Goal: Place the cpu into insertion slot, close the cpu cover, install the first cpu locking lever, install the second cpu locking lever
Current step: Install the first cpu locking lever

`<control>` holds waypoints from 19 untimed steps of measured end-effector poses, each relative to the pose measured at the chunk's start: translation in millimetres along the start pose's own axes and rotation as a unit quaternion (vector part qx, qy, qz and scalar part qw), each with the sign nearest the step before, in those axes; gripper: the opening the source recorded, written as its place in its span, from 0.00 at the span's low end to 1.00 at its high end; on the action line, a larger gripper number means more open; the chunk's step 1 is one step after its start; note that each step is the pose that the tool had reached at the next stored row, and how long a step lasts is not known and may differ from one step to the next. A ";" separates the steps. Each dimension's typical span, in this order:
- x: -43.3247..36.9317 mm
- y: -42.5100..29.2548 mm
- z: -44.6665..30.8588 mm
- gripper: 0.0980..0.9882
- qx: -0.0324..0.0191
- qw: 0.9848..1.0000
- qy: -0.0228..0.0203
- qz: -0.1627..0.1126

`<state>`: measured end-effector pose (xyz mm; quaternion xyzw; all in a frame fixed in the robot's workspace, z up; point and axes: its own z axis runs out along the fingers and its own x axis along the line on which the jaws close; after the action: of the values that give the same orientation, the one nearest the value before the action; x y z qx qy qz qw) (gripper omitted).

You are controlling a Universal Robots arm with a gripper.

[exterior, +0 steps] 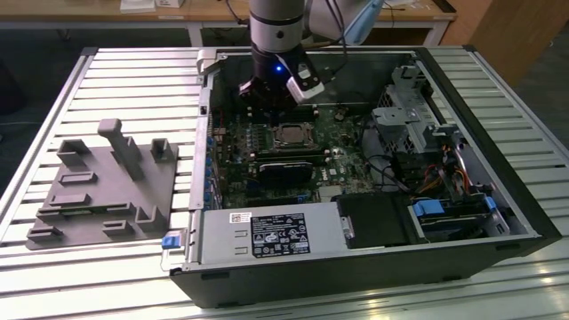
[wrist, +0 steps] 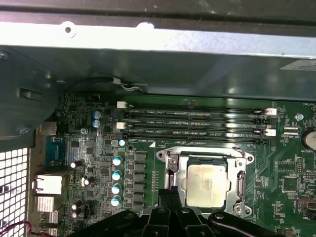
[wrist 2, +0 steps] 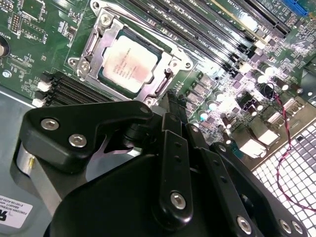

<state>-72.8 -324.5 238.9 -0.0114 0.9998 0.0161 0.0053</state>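
Nearest the lens in both wrist views sit the black jaws, closed together with nothing between them, their tips just beside one edge of the cpu cover (wrist 2: 93,45); whether they touch it cannot be told. A slatted metal table (exterior: 498,80) carries everything. On it lies an open black computer case (exterior: 356,283), and towards the exterior view's left, just beside the case, a grey moulded tray (exterior: 98,200) of holders. The arm (exterior: 277,40) comes down into the case at its far side. A green board (exterior: 236,157) covers the floor of the case, with a grey labelled power box (exterior: 266,235) along the near wall. In the first wrist view, long black memory slots (wrist: 197,123) run side by side near the insertion slot (wrist: 206,160), and a row of small silver-topped capacitors (wrist: 117,180) stands a little way off. The cpu (wrist 2: 129,63) lies flat in the insertion slot, its pale metal top showing through the window of the cpu cover, which lies down over it. A thin metal rod (wrist 2: 170,48) runs along one side of the cover
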 end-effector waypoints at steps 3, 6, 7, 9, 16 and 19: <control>1.3 -0.3 0.0 0.01 0.000 1.000 0.000 0.000; 3.6 -0.7 0.1 0.01 -0.001 1.000 0.000 0.000; 4.3 -0.9 0.1 0.01 -0.002 1.000 0.000 0.000; 5.7 -1.4 0.1 0.01 -0.004 1.000 0.000 0.000; 8.7 -2.7 0.0 0.01 -0.030 1.000 -0.001 0.000; 9.0 -2.8 0.0 0.01 -0.047 0.999 -0.001 0.000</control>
<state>-81.7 -327.6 238.7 -0.0112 0.9979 0.0632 0.0058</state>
